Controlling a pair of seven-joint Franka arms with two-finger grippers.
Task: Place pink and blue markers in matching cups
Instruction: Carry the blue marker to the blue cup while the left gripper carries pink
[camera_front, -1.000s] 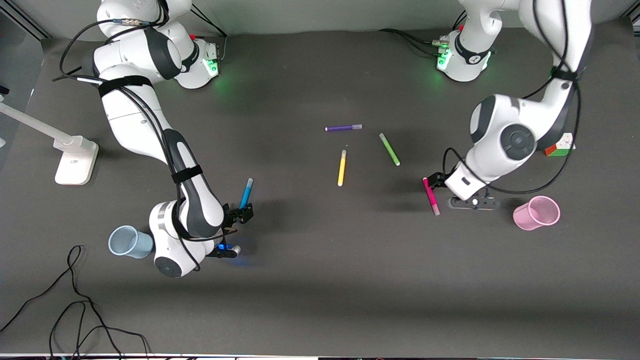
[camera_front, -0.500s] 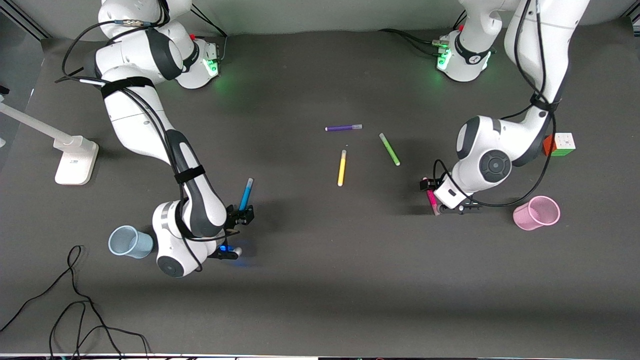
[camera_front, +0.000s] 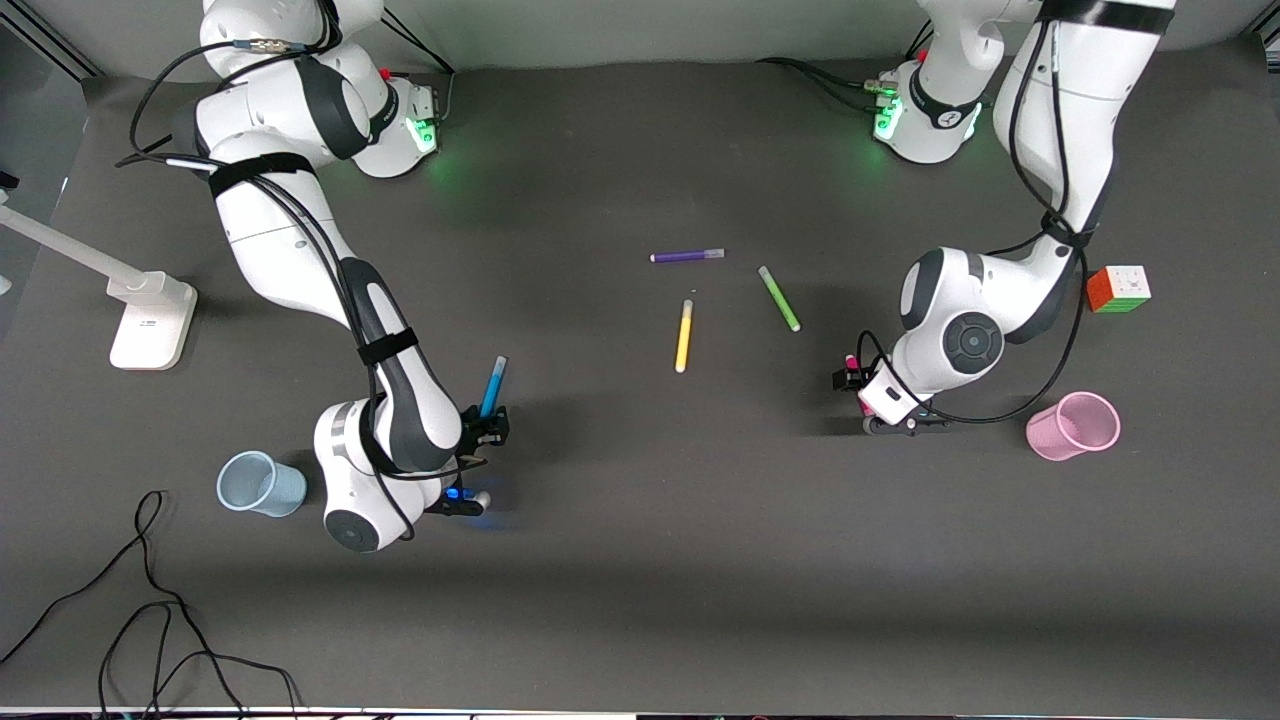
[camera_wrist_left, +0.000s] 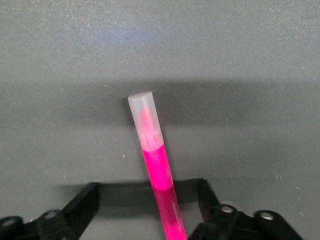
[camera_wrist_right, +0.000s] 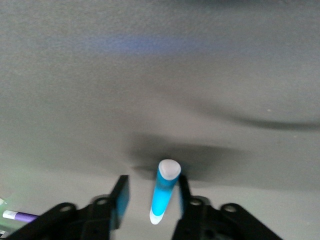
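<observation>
- The right gripper (camera_front: 487, 428) is down at the table toward the right arm's end, its fingers (camera_wrist_right: 120, 197) spread on either side of the blue marker (camera_front: 491, 387) without squeezing it; one finger sits close against the pen, the other stands apart from it.
- The blue marker's pale cap (camera_wrist_right: 169, 169) points away from the gripper (seen end-on in the right wrist view).
- The pale blue cup (camera_front: 259, 484) stands upright near that arm's wrist, apart from the marker.
- The left gripper (camera_front: 868, 400) is low over the pink marker (camera_front: 858, 385), fingers (camera_wrist_left: 82, 207) parted with the pen between them, not touching it.
- The pink cup (camera_front: 1074, 425) stands upright nearby, toward the left arm's end.
- Purple (camera_front: 686, 256), yellow (camera_front: 684, 336) and green (camera_front: 779, 298) pens lie mid-table; a puzzle cube (camera_front: 1119, 288) sits farther from the front camera than the pink cup.
</observation>
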